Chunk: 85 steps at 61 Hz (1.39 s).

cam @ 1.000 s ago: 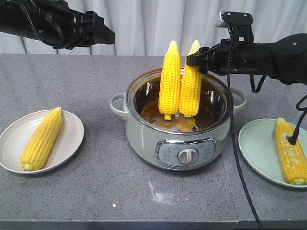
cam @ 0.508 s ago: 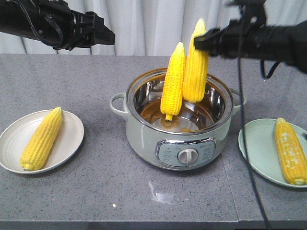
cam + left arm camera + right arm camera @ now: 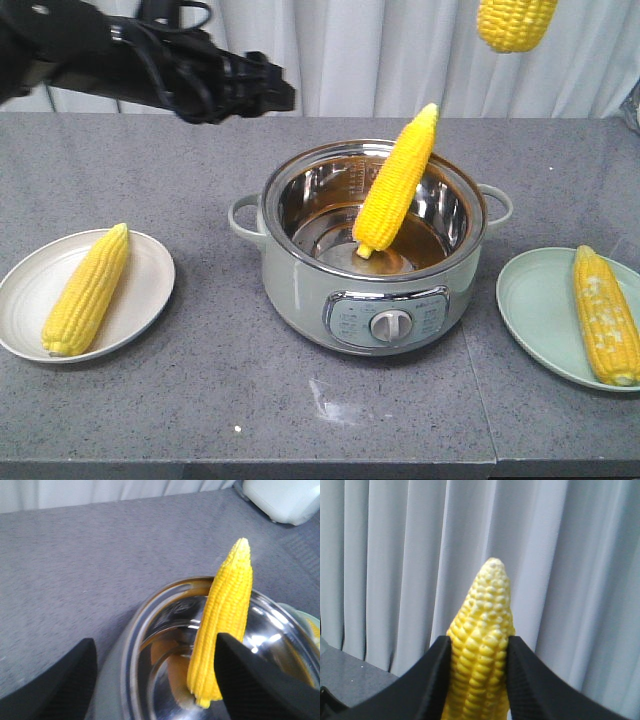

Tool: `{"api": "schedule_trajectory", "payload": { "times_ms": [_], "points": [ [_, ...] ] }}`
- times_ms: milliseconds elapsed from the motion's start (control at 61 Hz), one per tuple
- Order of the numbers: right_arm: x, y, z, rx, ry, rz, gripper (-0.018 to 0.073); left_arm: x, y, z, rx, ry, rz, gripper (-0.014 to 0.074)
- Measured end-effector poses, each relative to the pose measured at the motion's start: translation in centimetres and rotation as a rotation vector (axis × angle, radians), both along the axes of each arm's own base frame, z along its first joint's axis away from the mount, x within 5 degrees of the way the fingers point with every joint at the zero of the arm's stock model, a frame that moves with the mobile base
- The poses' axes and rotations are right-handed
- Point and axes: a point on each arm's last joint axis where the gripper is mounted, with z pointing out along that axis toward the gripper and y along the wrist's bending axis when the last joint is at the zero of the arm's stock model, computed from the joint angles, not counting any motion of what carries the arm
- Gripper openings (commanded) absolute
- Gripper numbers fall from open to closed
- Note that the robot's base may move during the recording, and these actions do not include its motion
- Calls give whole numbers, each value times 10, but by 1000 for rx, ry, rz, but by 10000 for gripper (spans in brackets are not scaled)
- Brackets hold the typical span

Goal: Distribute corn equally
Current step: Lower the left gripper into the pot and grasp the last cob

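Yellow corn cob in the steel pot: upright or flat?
Tilted: yellow corn cob rests base-down in the round steel pot, tip angled above the rim.

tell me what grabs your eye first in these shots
The leaning cob stands tilted in the steel pot mid-table, its tip above the rim. The lifted cob hangs high at top right, clamped in the right claw. The left cob lies on the white plate, the right cob on the green plate, at either side of the pot.
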Motion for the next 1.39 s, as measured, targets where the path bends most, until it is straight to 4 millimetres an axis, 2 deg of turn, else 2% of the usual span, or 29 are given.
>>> {"api": "schedule_trajectory", "payload": {
  "times_ms": [115, 213, 295, 426, 541, 672, 1098, 1393],
  "points": [
    [0, -1, -1, -31, 5, -17, -8, 6, -32, 11, 4, -69, -64, 482],
    [1, -3, -3, -62, 13, -38, -8, 9, -52, 25, 18, -135, -100, 482],
    [1, -4, -4, -77, 19, -57, -8, 9, -68, 28, 62, -170, -140, 482],
    [2, -6, -5, -90, 30, -77, -8, 14, -92, 5, 153, -127, -205, 482],
    [3, -7, -6, -109, 33, -93, -8, 17, -105, -18, 195, -74, -241, 482],
    [3, -9, -7, -123, 38, -108, -8, 18, -110, -28, 218, -59, -257, 482],
    [4, -9, -8, -119, 46, -118, -8, 20, -113, -32, 218, -63, -257, 482],
    [4, -9, -8, -114, 49, -118, -8, 29, -119, -57, 239, -18, -264, 482]
  ]
}}
